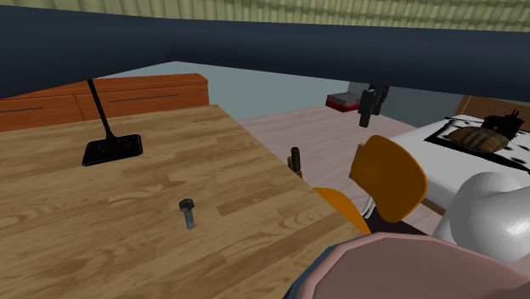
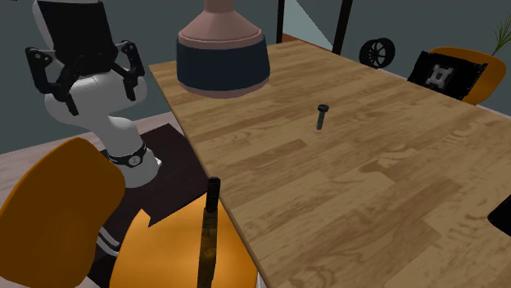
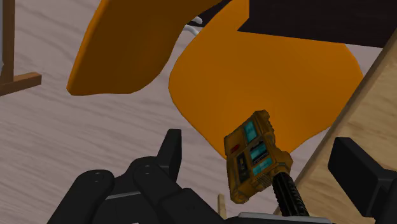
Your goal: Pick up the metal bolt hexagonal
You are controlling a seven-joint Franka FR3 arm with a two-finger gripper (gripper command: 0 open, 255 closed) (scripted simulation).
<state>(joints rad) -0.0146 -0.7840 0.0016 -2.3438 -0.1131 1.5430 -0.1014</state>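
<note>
**Gripper open and off the table's edge; bolt out on the wood, across that edge.**

In the wrist view the gripper (image 3: 257,143) has its two black fingers standing well apart and clasping nothing. An orange gadget (image 3: 254,156) on a ribbed black handle shows between them, untouched. The orange chair (image 3: 267,83) is beneath, and the edge of the wooden table (image 3: 359,121) runs beside one finger. The hex-head bolt (image 2: 322,119) sits on the tabletop with nothing near it. In the second exterior view it is at about 3 o'clock from the white arm (image 2: 90,102). In the shoulder view it is at about 9 o'clock from the chair. Both exterior views show its head at 12 o'clock and its shank at 6, though they look from roughly opposite sides. From that I judge the bolt stands on end, its long axis near upright. The coming move likely means crossing the table edge sideways, then coming down over the head.
</note>
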